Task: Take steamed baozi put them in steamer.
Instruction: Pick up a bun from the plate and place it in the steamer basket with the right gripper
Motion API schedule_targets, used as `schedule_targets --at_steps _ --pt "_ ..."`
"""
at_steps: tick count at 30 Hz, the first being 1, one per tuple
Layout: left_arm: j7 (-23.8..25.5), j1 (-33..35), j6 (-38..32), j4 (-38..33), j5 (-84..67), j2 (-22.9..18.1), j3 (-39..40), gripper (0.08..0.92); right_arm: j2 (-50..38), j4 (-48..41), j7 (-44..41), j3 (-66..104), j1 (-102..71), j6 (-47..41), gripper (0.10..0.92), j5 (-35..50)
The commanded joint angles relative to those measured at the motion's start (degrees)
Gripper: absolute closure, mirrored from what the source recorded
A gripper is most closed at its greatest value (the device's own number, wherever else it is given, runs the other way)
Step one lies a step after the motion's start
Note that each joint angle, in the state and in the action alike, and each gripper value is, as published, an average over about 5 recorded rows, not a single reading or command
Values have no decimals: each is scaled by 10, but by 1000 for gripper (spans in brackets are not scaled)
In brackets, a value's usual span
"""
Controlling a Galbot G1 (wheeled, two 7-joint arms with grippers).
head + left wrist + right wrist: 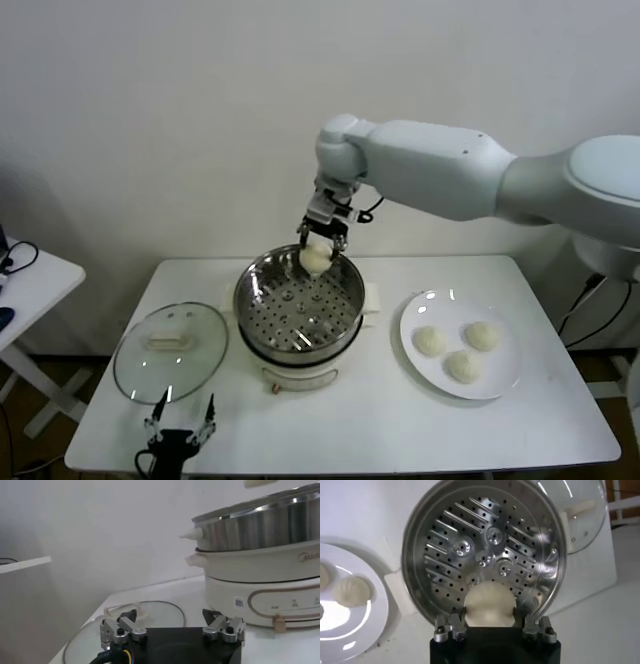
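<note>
While the right gripper [322, 238] clasps one baozi [316, 258] above the steamer [299, 300] at frame centre, ready to lower it, three buns [458, 350] wait on the plate [503, 380] at right. Left gripper [179, 425] idles, jaws spread, lower left.

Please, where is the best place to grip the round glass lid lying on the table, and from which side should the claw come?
Grip the white bar handle at the middle of the round glass lid, coming from above. The lid lies flat with its handle facing up, and its glass dome is wide, smooth and low, so the rim gives little hold. The open left claw is nearest, at the table's front edge.
</note>
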Motion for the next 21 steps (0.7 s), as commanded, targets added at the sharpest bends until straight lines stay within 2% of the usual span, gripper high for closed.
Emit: schedule_targets --at_steps 1,15,21 --pt "0 0 0 1 0 1 -3 177 47 -87 8 22 -71 42 379 -60" --pt "0 -5 -1 7 -1 1 -8 177 103 -206 31 70 -124 87 372 -135" --pt "1 -6 -2 8 -1 2 -9 177 116 -233 30 79 -127 98 372 -138"
